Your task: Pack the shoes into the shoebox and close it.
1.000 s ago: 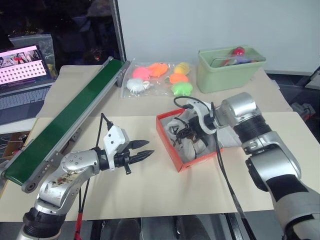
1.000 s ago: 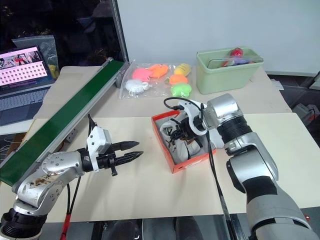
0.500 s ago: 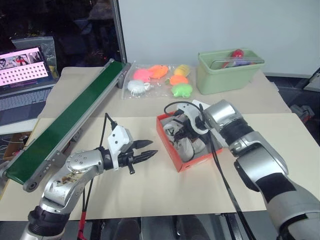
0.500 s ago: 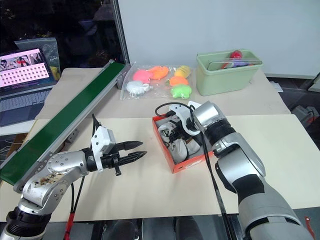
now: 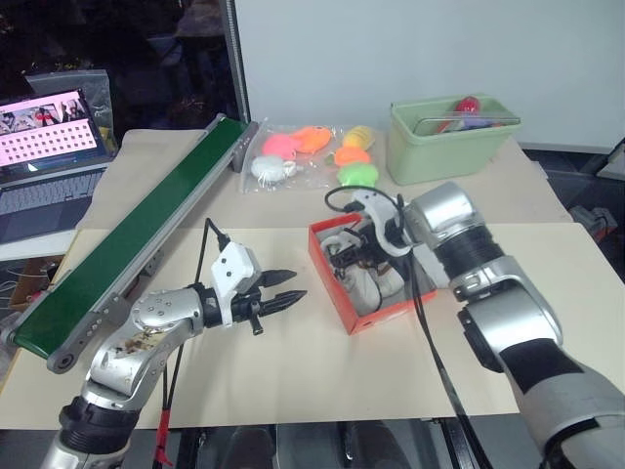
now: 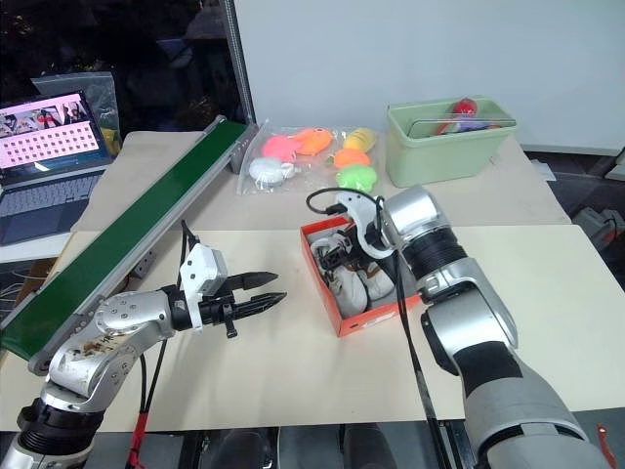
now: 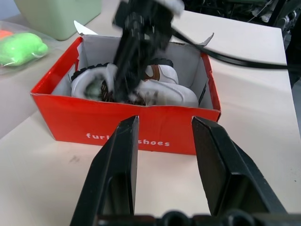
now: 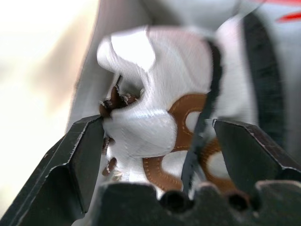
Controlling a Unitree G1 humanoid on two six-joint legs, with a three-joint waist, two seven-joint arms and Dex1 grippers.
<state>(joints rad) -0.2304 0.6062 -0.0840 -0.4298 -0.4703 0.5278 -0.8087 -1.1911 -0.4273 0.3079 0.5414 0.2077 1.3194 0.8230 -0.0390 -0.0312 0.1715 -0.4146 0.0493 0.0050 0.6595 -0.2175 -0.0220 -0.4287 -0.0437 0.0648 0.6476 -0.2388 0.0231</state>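
Pincer fingers of the right arm (image 5: 357,256) hang spread wide inside the shoebox (image 5: 386,315), one on each side of a white sneaker with brown trim and dark laces (image 8: 160,127), gripping nothing. Both shoes (image 7: 141,89) lie side by side in the orange-red box, near the centre of the head views. Its white-lined flaps stand up and the box is open. White lettering on the long red wall reads "fur" and "shoes", with the middle hidden behind a finger. The left pincer (image 5: 285,287) hovers at lower left of centre, apart from the box, its black fingers a narrow gap apart and empty. At upper right, a pale green plastic bin (image 5: 439,147) on the bench (image 5: 293,362) holds red and coloured items. Beside it a clear bag of bright soft toys (image 5: 312,154) lies flat. A laptop (image 5: 49,147) at upper left shows rows of thumbnails, too small to read.
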